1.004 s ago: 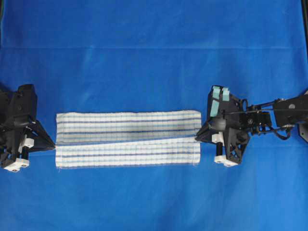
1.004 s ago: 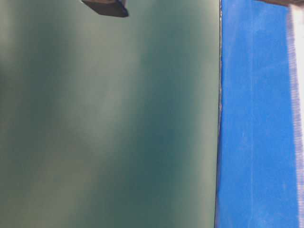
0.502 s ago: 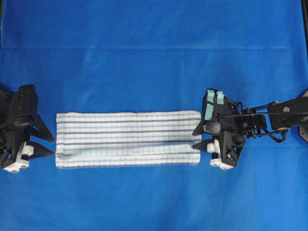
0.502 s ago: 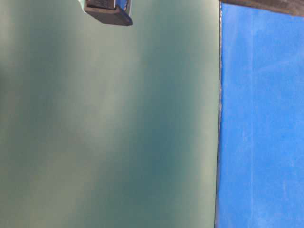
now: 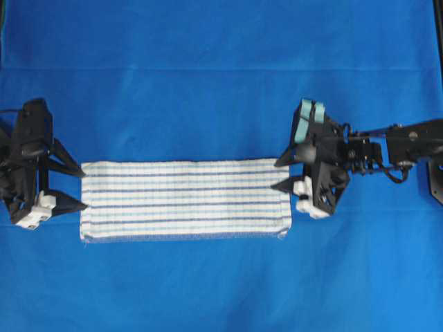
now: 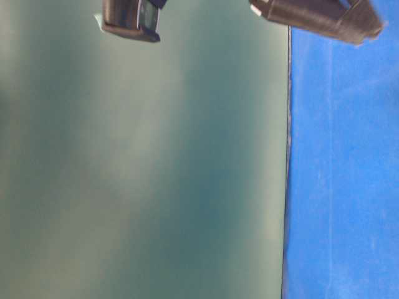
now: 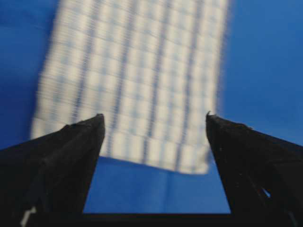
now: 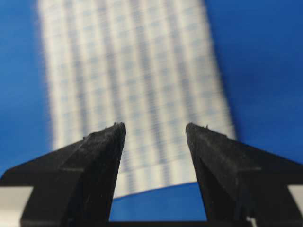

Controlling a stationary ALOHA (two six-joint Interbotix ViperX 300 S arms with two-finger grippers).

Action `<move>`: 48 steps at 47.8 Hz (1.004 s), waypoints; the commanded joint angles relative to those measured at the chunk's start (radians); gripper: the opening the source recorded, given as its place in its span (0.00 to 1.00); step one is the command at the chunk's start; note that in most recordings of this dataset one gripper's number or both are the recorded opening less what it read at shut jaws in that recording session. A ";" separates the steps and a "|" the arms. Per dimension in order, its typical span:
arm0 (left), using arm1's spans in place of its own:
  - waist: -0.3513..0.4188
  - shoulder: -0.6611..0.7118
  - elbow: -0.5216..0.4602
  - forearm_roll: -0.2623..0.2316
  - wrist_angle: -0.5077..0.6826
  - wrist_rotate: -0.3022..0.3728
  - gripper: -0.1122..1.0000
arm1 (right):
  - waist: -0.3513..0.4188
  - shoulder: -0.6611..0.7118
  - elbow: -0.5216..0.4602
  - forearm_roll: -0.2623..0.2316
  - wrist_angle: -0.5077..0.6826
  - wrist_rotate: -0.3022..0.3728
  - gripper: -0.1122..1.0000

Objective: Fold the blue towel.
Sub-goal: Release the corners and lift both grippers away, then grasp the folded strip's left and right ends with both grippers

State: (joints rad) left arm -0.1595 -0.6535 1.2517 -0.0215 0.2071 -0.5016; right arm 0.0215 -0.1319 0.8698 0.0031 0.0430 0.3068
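The blue towel, white with thin dark and light blue stripes, lies flat as a long folded rectangle on the blue table covering. My left gripper stands open just off the towel's left end, holding nothing. At the towel's right end my right gripper is open and empty too. In the left wrist view the towel lies ahead of the spread gripper. The right wrist view shows the towel beyond the open gripper. The table-level view holds no towel.
The blue covering spreads over the whole table in every direction round the towel. The table-level view shows a green surface and dark arm parts along its top edge.
Both grippers have opened and let go of the towel's edge, and both have shifted toward the far side. The lifted half has dropped flat, closing the fold.
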 commanded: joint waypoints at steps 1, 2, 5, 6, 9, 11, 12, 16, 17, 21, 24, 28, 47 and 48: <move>0.041 0.008 -0.003 0.005 -0.003 0.018 0.81 | -0.029 -0.014 -0.006 -0.011 -0.005 0.000 0.63; 0.048 0.009 -0.003 0.005 -0.003 0.026 0.81 | -0.035 -0.012 -0.006 -0.012 -0.005 0.000 0.63; 0.060 0.017 -0.005 0.003 -0.003 0.049 0.81 | -0.051 -0.005 -0.006 -0.017 -0.003 0.000 0.63; 0.063 0.020 -0.005 0.005 -0.003 0.057 0.81 | -0.054 -0.002 -0.006 -0.018 -0.005 -0.002 0.63; 0.078 0.034 -0.005 0.005 -0.003 0.071 0.81 | -0.063 0.012 -0.006 -0.021 -0.008 -0.002 0.63; 0.089 0.044 -0.003 0.005 -0.006 0.077 0.81 | -0.064 0.023 -0.006 -0.025 -0.009 -0.002 0.63; 0.097 0.051 -0.002 0.003 -0.008 0.078 0.81 | -0.066 0.028 -0.006 -0.026 -0.009 -0.002 0.63; 0.132 0.089 0.000 0.003 -0.014 0.083 0.81 | -0.067 0.058 -0.009 -0.029 -0.015 -0.002 0.63; 0.140 0.101 0.000 0.003 -0.015 0.084 0.81 | -0.067 0.066 -0.012 -0.029 -0.015 -0.002 0.63; 0.163 0.161 0.000 0.003 -0.035 0.086 0.81 | -0.066 0.110 -0.017 -0.029 -0.023 -0.002 0.63; 0.169 0.204 0.000 0.003 -0.052 0.086 0.81 | -0.067 0.133 -0.020 -0.029 -0.026 -0.002 0.63; 0.170 0.259 0.002 0.005 -0.064 0.086 0.81 | -0.067 0.158 -0.020 -0.028 -0.028 -0.002 0.63; 0.181 0.354 0.000 0.003 -0.071 0.083 0.67 | -0.074 0.166 -0.008 -0.031 -0.043 -0.003 0.62; 0.181 0.353 0.000 0.003 -0.071 0.083 0.64 | -0.074 0.166 -0.006 -0.031 -0.044 -0.005 0.61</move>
State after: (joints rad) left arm 0.0245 -0.3129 1.2410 -0.0138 0.1396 -0.4157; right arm -0.0506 0.0430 0.8682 -0.0245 0.0107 0.3053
